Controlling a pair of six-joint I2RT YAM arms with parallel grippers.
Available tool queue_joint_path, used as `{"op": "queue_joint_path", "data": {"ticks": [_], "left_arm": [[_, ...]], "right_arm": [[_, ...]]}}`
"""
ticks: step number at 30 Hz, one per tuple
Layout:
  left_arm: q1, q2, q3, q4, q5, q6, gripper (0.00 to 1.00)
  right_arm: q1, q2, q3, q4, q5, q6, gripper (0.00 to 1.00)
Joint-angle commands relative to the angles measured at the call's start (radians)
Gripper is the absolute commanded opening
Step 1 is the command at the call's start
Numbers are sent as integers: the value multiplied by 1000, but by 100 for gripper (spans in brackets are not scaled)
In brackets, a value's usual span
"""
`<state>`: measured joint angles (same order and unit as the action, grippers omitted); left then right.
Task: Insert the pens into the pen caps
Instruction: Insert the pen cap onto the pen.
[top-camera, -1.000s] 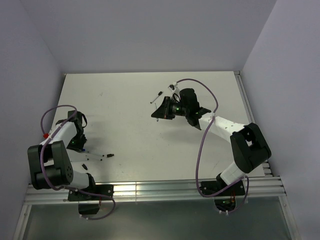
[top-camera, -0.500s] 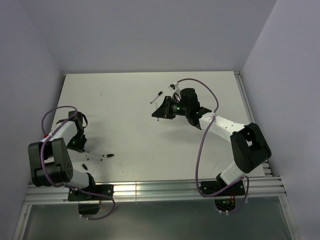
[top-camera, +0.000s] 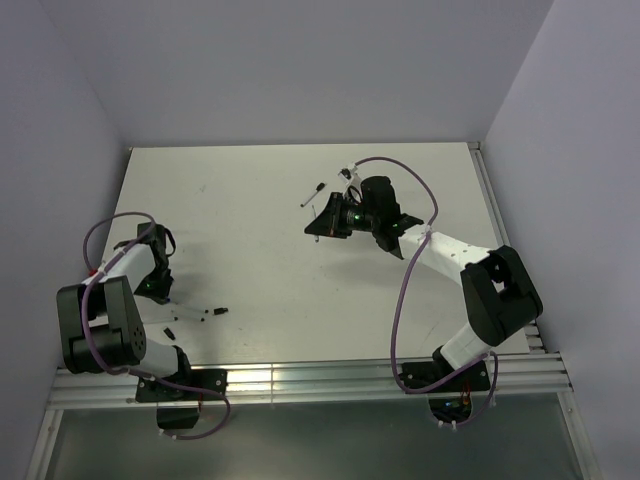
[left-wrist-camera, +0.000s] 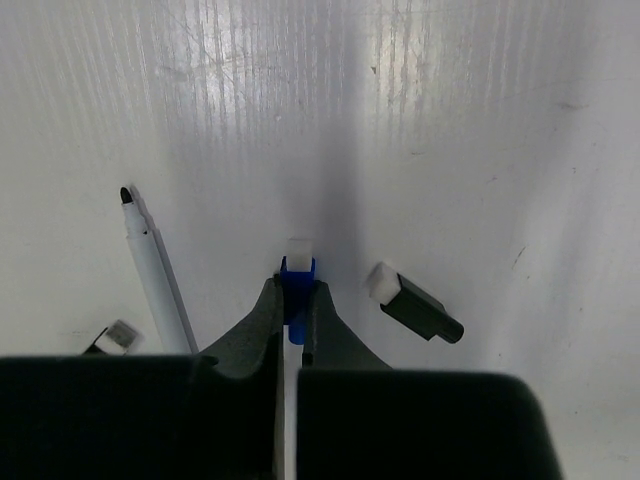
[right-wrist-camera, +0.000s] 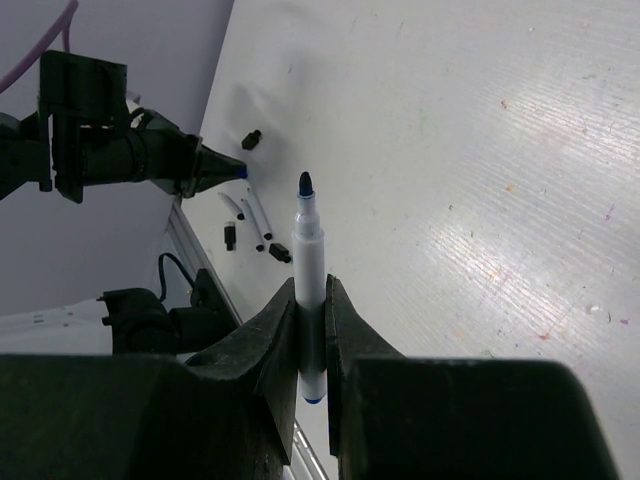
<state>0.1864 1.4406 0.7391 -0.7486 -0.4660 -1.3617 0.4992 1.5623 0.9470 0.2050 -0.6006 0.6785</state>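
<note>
right hand (right-wrist-camera: 311, 298) shifted a touch since a second ago, white table (top-camera: 250, 200), that hand clamped on a blue-tipped pen (right-wrist-camera: 309, 262) poking out ahead of it, left hand (left-wrist-camera: 293, 300) pinching the blue cap (left-wrist-camera: 297, 280) down by the table, loose pen (left-wrist-camera: 158, 275) just left of it, black cap (left-wrist-camera: 420, 310) just right

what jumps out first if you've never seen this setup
The right gripper, out over the table, pinches a white pen whose dark blue tip points out past the fingers. By the table's left edge, the left gripper is shut on a small blue cap, with a loose black cap and an uncapped pen lying on either side.
</note>
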Motion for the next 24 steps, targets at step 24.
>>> {"op": "queue_joint_path", "data": {"ticks": [24], "left_arm": [[-380, -264, 390, 457, 556, 648, 0]], "right_arm": [[74, -105, 88, 63, -128, -20, 0]]}}
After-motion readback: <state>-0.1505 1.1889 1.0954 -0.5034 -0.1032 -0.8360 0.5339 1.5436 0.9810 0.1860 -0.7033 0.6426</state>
